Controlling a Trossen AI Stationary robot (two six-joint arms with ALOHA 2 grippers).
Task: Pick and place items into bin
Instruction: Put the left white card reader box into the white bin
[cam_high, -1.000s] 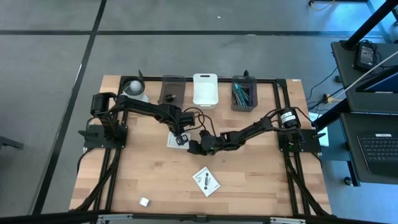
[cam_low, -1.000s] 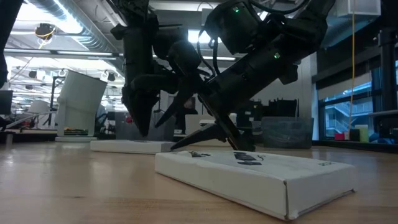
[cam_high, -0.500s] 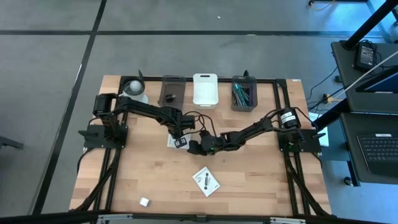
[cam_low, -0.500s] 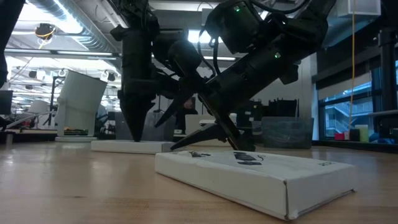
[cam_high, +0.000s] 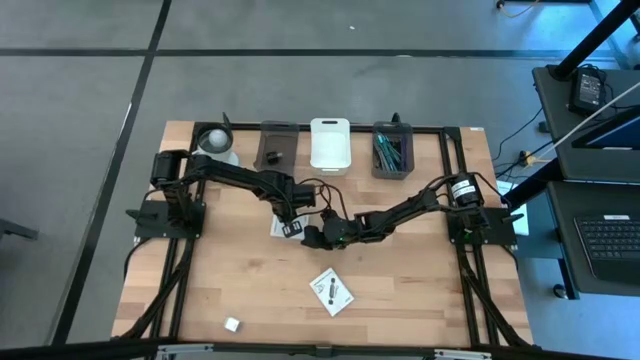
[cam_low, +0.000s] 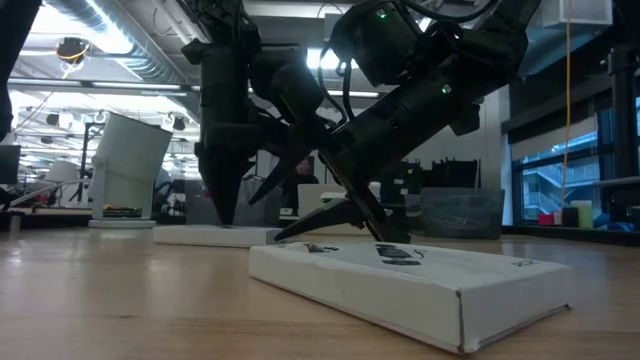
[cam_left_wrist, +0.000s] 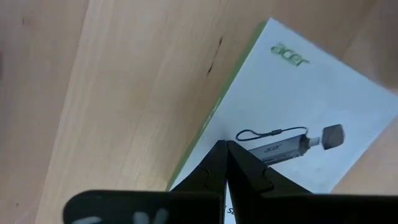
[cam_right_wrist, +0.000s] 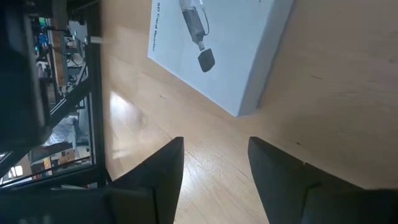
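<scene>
One white packet (cam_high: 283, 226) lies at the bench (cam_high: 420, 300) middle under the left gripper (cam_high: 292, 227), jaws together, tip on it. The right gripper (cam_high: 312, 236) waits beside, jaws apart, empty. A second packet (cam_high: 331, 291) and white cube (cam_high: 232, 324) lie nearer, not yet binned.

The table (cam_high: 400, 290) is pale wood, its planks smooth with a soft satin sheen and fine grain. The two white packets (cam_left_wrist: 298, 118) (cam_low: 400, 280) look like matt printed cardboard, one edged in green, and the bins at the back appear to be plastic, one white (cam_high: 330, 145) and smooth. The arms and the dark fingers (cam_right_wrist: 161, 180) look like matt black plastic.
</scene>
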